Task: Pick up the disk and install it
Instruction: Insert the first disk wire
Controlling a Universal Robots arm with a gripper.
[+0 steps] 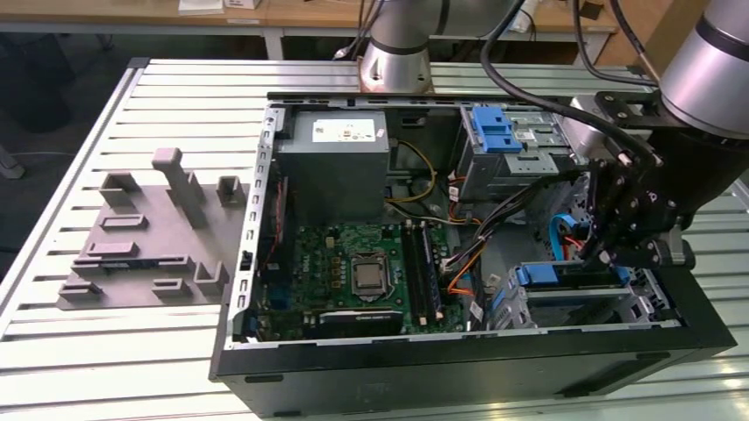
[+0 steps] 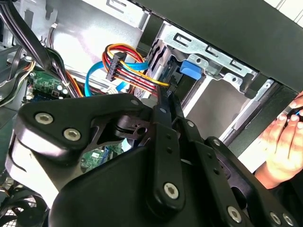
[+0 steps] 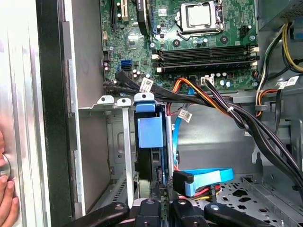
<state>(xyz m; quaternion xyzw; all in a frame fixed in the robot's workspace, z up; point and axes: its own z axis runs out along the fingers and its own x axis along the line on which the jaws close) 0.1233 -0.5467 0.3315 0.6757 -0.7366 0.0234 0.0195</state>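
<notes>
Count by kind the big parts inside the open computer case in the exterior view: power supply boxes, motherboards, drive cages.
Power supply box: 1
Motherboard: 1
Drive cages: 2, upper cage and lower cage
Total: 4

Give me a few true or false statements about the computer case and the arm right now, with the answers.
1. The computer case lies open with the motherboard exposed. True.
2. The gripper hangs over the grey fixture block on the table. False: it is down inside the case, at the drive cage.
3. The disk with its blue frame sits in a slot of the drive cage. True.
4. A person's hand is beside the case. True.
5. The processor socket is covered by a fan. False: the processor is bare.
</notes>
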